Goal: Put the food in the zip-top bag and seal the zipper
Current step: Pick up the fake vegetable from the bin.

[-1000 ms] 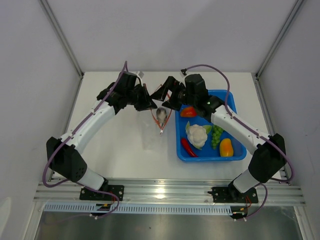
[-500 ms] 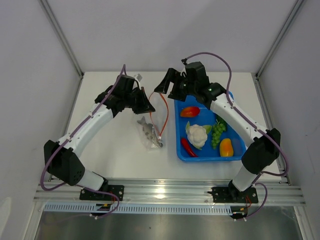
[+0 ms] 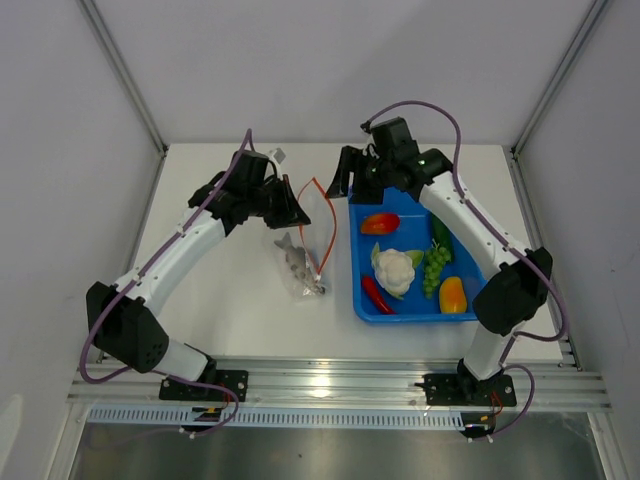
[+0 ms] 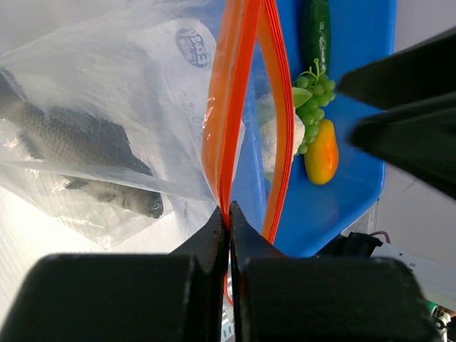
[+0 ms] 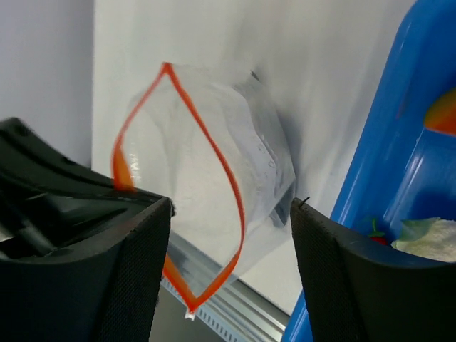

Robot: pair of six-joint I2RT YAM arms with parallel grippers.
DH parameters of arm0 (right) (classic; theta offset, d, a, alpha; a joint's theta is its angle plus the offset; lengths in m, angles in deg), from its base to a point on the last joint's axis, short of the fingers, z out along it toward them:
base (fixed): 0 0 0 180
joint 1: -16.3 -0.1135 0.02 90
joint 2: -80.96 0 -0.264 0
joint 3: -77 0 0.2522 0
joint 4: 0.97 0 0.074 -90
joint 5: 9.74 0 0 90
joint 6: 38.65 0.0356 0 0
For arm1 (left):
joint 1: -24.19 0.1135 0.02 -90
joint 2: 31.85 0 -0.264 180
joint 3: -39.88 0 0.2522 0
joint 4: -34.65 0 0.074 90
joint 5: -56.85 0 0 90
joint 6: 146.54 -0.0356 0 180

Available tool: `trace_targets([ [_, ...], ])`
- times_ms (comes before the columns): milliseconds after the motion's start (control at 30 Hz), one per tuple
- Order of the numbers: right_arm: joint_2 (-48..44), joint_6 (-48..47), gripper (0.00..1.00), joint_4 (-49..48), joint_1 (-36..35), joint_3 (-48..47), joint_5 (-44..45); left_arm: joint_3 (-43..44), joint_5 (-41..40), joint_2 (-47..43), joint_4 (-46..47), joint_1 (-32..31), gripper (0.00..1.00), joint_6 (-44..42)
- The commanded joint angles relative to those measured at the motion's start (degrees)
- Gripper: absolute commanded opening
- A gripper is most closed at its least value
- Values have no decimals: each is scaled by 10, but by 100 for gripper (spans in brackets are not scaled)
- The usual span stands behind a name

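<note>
One fish [image 3: 299, 262] lies in the bag [image 3: 312, 222], which rests on the worktop; six foods wait in the tray [image 3: 420, 317]. Left jaws pinch the zipper [image 4: 219, 128]. Right jaws gape empty before the open mouth, which would likely collapse if that thin pinch slips.

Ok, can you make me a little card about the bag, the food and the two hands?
bag: clear, mouth open
zipper: orange, not sealed
in bag: grey fish
in blue tray: two mangoes, cauliflower, chili, grapes, cucumber
left hand: pinching the zipper
right hand: open, holding nothing
</note>
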Motion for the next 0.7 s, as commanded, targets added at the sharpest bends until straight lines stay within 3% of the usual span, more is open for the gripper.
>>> trace_targets([
  [0,27,-38,69,48,-17,-9,-16,14,17,-22,9,5,1,-8],
  [200,34,-56,58,74,-44,14,-18,20,17,-24,3,5,1,-9],
  [233,32,-55,52,72,-48,21,-21,21,17,-24,3,5,1,-9],
  [300,26,-57,11,76,-59,19,-19,22,20,-25,2,5,1,-9],
  [333,26,-59,0,80,-61,7,-11,25,21,-24,-2,5,1,-13],
  [400,27,-70,0,103,-62,-32,-1,33,17,-28,-17,5,0,-15],
  [567,118,-68,0,242,-62,-335,-52,54,37,-80,-45,10,1,7],
  [667,127,-38,0,245,-67,-337,-118,34,17,-103,-54,10,1,21],
])
